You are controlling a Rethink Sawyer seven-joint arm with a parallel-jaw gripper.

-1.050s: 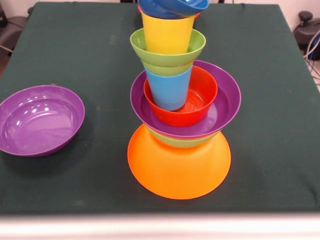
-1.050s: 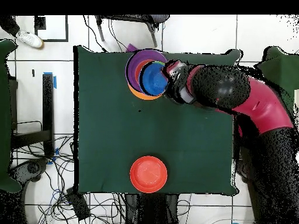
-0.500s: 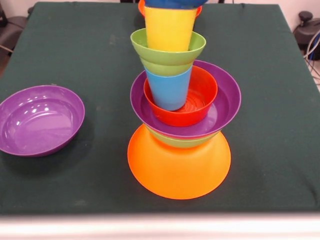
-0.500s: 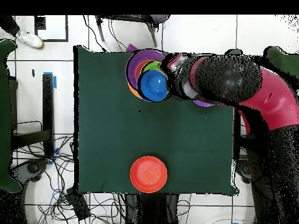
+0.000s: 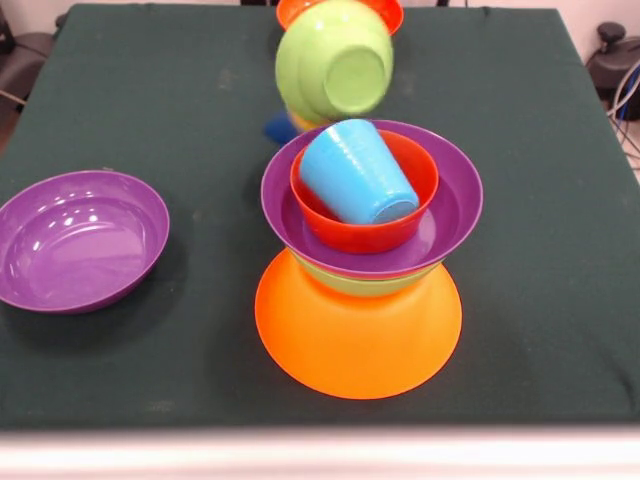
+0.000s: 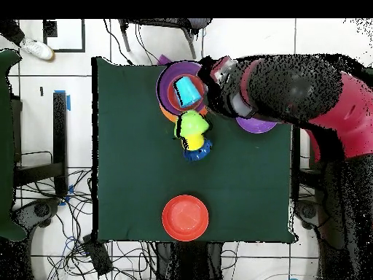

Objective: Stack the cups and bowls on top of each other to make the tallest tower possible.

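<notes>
The tower [image 5: 360,290] is seen near the middle of the green-clothed table [image 5: 150,110] and is built on the big upturned orange plastic bowl [image 5: 357,345]. On that bowl sit a green bowl of which only the rim [image 5: 345,284] shows, then a wide glossy purple bowl [image 5: 455,205], and in it a red-orange bowl [image 5: 365,238]. The red-orange bowl holds the light blue plastic cup [image 5: 355,172], which lies tipped on its side with its base turned towards the front edge of the table rather than standing. Just behind the tower a second, smaller green bowl [image 5: 335,60] is tilted with its underside shown; whether it rests on the cloth cannot be told. In the overhead view it lies beside the yellow cup [image 6: 192,143] and the small dark blue bowl [image 6: 201,152], both off the tower. A spare purple bowl [image 5: 80,240] and a spare red-orange bowl [image 6: 185,217] stand empty, well apart from it. The gripper [image 6: 221,73] is held just beside the tower's top, holding nothing; how far it is open cannot be told. The pieces are judged to be light, stiff and slippery, easily knocked over, and best taken by pinching a rim wall. The cup is judged to need righting first.
</notes>
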